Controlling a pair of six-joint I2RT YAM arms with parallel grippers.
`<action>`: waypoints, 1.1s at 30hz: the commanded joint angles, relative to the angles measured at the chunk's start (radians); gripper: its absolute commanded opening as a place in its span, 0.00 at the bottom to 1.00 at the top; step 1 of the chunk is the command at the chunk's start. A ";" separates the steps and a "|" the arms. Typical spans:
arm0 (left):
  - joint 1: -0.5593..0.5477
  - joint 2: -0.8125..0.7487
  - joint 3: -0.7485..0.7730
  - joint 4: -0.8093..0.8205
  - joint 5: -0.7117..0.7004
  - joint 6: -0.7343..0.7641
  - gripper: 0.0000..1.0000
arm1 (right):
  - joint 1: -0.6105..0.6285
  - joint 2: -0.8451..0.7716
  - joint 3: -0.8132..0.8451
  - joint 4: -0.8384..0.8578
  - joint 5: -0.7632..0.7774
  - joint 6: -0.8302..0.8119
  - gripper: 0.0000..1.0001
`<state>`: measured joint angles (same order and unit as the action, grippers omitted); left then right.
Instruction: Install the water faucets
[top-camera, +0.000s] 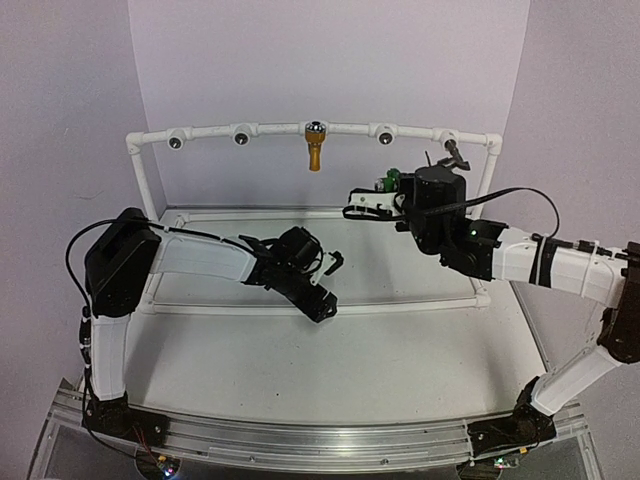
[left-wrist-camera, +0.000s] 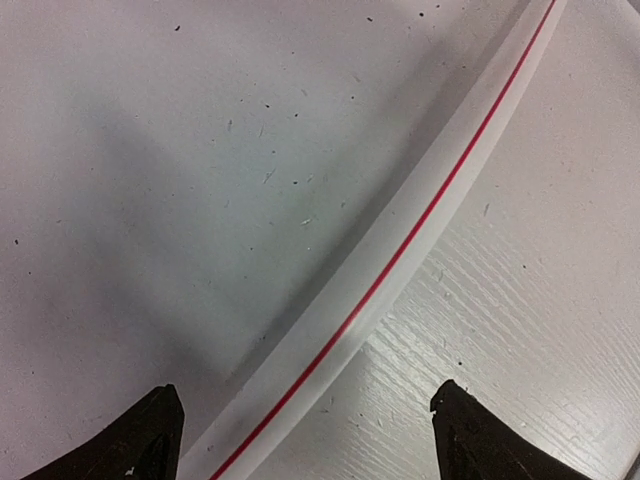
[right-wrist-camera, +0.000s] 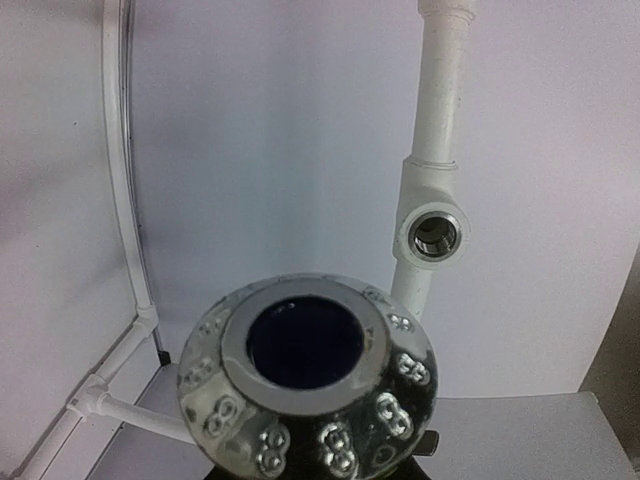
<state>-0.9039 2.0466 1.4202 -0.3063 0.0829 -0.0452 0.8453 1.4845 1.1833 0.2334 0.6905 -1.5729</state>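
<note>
We hold the green faucet (top-camera: 392, 181) clamped in our right tool (top-camera: 383, 192), a pipe socket (right-wrist-camera: 436, 235) ahead of it. The yellow faucet (top-camera: 314, 150) hangs left of that tool. Our left tool (left-wrist-camera: 305, 440) is spread apart above the surface (top-camera: 300, 370).

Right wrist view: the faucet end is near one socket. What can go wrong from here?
1. The green faucet shows its silver end low and left of the socket; pushed straight, it could strike the pipe frame.
2. How the right gripper holds it is hidden; it might slip or turn.
</note>
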 joint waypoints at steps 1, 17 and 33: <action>-0.002 0.062 0.086 0.007 -0.033 0.065 0.84 | -0.025 -0.038 -0.001 0.275 -0.041 -0.136 0.00; -0.007 0.146 0.044 0.036 0.016 0.072 0.48 | -0.075 0.041 0.059 0.368 -0.165 -0.204 0.00; -0.045 0.165 0.002 0.037 0.066 0.060 0.21 | -0.094 0.136 0.149 0.373 -0.075 -0.191 0.00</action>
<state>-0.9191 2.1658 1.4618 -0.2540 0.0856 0.1158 0.7598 1.6126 1.2677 0.5378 0.5747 -1.7767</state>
